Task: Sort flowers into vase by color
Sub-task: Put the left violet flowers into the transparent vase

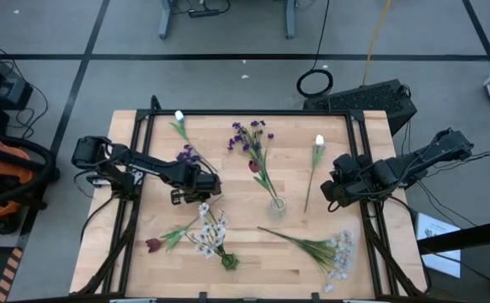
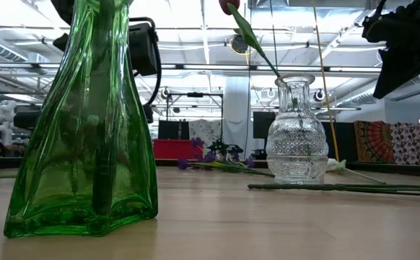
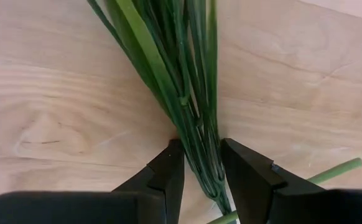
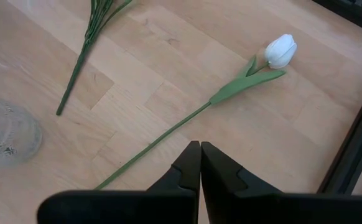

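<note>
My left gripper (image 1: 196,190) stands left of centre, its fingers on either side of a bunch of thin green stems (image 3: 190,93). A purple cluster (image 1: 188,156) shows just beyond the arm. My right gripper (image 4: 200,155) is shut and hovers near the table's right edge, over the stem of a white tulip (image 4: 280,51) that lies flat. The clear vase (image 1: 277,206) holds a dark red tulip (image 1: 254,167). The green vase (image 1: 228,261) holds a white spray (image 1: 210,229). A red tulip (image 1: 153,245), a white spray (image 1: 339,252) and another white tulip (image 1: 178,116) lie loose. My left gripper has the bunch of green stems (image 3: 201,158) between its two fingers (image 3: 171,163), close to where the stems run together at their cut end. The fingers come from above, pointing down, and lie across the stems. The bunch is on the wood.
A dark frame runs along the table's edges (image 1: 359,135). A single pale green stem (image 3: 338,169) lies beside the bunch. In the low view the green vase (image 2: 80,123) stands very near the camera, with the clear vase (image 2: 296,133) behind it. Bare wood lies between the two vases.
</note>
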Tool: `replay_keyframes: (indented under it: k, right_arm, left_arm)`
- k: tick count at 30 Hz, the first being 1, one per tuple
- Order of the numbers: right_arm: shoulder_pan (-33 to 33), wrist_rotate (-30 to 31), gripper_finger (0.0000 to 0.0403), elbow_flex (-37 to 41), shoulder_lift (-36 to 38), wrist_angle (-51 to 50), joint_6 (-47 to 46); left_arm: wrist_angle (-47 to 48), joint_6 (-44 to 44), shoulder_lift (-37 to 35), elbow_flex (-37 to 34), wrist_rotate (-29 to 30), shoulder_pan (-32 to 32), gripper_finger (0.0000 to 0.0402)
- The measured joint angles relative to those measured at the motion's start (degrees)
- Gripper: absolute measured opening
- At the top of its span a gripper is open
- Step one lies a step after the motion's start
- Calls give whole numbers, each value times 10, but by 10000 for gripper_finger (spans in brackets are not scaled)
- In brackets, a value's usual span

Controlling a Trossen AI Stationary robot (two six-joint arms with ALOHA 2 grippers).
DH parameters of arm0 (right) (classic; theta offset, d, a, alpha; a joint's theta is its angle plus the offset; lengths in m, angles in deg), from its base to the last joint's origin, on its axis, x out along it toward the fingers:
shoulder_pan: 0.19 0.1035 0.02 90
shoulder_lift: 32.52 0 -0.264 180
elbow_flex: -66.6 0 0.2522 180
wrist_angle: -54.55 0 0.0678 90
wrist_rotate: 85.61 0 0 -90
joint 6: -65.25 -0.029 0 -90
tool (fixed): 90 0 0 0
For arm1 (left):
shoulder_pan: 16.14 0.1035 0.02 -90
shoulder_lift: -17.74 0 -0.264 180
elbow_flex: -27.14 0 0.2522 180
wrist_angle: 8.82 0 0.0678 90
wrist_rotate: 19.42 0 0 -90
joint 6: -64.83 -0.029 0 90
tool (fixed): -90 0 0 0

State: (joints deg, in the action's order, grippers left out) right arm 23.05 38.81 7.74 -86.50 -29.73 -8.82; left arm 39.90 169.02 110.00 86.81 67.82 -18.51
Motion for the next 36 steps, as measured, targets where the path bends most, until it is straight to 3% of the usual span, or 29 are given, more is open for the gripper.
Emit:
replay_keyframes:
  k: [5,12,17,22,27,36]
  right_arm:
    - [0,0,4,0,0,3,0]
    - [0,0,4,0,0,14,-2]
    - [0,0,4,0,0,28,-2]
    - [0,0,4,0,0,41,-2]
    - [0,0,4,0,0,62,-2]
    - [0,0,4,0,0,123,-2]
  left_arm:
    - [7,-27,1,0,8,3,104]
    - [18,-31,-4,-1,2,14,12]
    - [62,-56,-28,-5,24,20,13]
    - [125,-72,-109,-4,69,19,13]
    - [124,-134,-221,4,151,19,13]
    - [108,-346,-383,24,268,21,13]
